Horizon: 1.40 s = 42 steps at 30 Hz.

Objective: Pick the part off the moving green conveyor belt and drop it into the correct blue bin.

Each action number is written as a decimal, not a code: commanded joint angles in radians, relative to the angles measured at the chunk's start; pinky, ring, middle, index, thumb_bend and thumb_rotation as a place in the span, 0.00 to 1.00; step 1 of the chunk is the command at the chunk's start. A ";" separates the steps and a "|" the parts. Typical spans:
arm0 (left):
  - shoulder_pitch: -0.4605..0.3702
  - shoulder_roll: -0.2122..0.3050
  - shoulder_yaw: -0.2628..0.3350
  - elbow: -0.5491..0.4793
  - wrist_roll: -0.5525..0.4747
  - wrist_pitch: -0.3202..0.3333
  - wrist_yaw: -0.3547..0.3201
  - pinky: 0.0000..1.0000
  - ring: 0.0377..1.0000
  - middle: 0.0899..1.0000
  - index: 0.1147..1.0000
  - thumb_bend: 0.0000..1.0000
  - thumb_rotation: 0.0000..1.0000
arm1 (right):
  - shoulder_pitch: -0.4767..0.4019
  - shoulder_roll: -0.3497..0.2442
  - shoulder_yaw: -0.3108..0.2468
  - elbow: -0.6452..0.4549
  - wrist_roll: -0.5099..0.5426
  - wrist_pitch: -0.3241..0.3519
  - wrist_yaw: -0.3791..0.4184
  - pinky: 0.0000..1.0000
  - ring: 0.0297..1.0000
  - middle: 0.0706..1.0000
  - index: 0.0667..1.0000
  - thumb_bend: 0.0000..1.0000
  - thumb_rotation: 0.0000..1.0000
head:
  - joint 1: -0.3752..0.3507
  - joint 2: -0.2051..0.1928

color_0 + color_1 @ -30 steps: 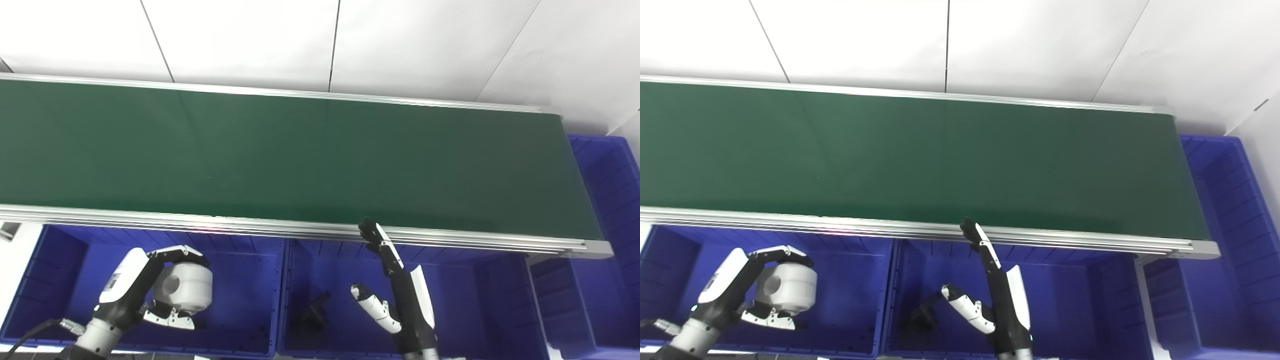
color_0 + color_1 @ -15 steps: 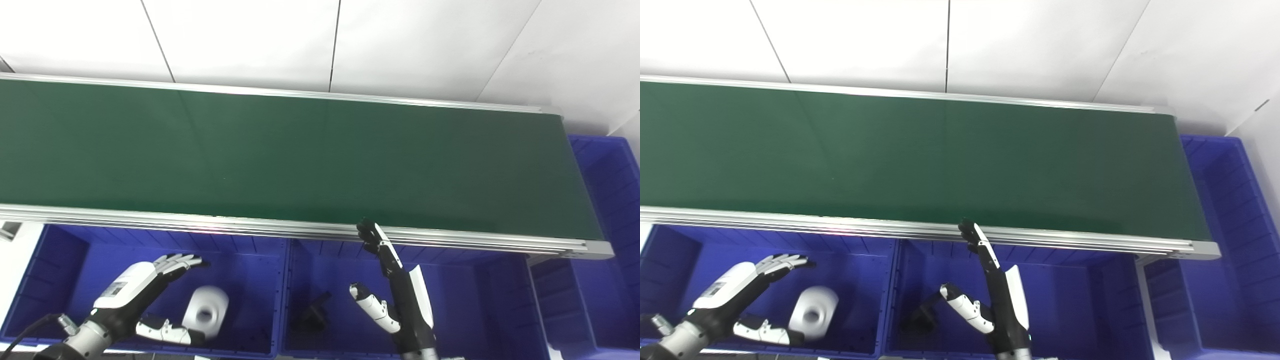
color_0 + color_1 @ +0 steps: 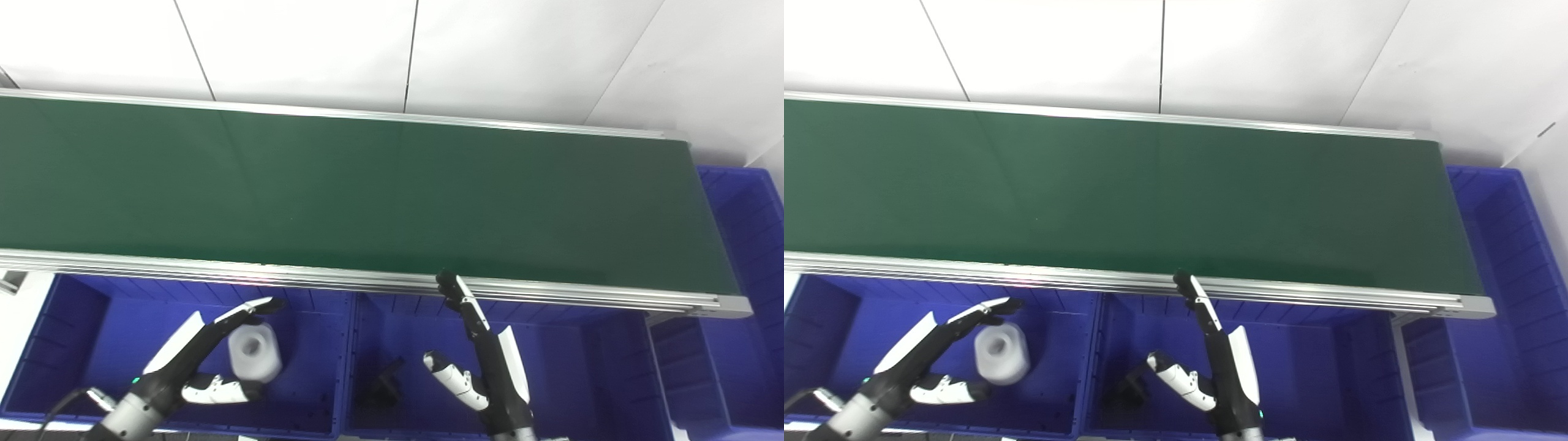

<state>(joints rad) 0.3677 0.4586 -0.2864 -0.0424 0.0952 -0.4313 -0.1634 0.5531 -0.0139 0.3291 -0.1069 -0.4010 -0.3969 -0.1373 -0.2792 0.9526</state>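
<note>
Bright, even overhead light; white wall panels (image 3: 306, 49) near blown out at 12 o'clock. Green conveyor belt (image 3: 367, 190) matte with soft sheen, darkening toward 3 o'clock. Pinkish glare on the aluminium rail (image 3: 257, 282) near 8 o'clock. Blue bins (image 3: 294, 367) saturated, shadowed under the rail. White part (image 3: 254, 360) slightly smeared. Straight edges bow mildly toward the frame borders. Focus otherwise sharp.

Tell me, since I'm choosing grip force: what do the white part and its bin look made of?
White part: likely matte plastic, going by its even, slightly translucent white with soft edges. Blue bin: likely moulded plastic, with ribbed walls and a faint sheen.
</note>
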 commanded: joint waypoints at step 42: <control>0.052 -0.351 0.386 -0.029 -0.030 -0.039 -0.363 0.78 0.82 0.84 0.80 0.83 0.61 | 0.016 0.006 0.004 -0.023 -0.023 0.011 0.020 0.89 0.92 0.93 0.95 0.71 0.66 | 0.004 -0.016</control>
<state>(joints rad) 0.4137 0.0851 0.1224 -0.0361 0.0530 -0.4394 -0.5854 0.5595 -0.0170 0.3287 -0.1058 -0.4230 -0.3778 -0.1148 -0.2761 0.9373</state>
